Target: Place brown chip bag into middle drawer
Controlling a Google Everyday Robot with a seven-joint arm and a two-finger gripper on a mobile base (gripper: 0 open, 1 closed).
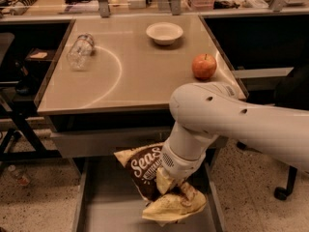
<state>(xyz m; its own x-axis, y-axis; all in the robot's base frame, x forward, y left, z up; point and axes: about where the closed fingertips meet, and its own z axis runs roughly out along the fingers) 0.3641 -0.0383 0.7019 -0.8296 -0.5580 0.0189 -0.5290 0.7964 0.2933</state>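
Observation:
The brown chip bag (147,170) is dark brown with pale yellow ends and white script lettering. It hangs over the open middle drawer (108,211), a wide shallow grey metal drawer pulled out below the table. My gripper (170,183) is shut on the chip bag at its middle, with my white arm (227,122) reaching down from the right. The bag's lower yellow end (174,206) is crumpled just above the drawer floor.
A tan table (130,76) stands above the drawer, holding a lying clear bottle (80,50), a white bowl (164,32) and a red apple (204,65). A grey drawer front (96,143) sits under the tabletop. A chair base (285,187) is at the right.

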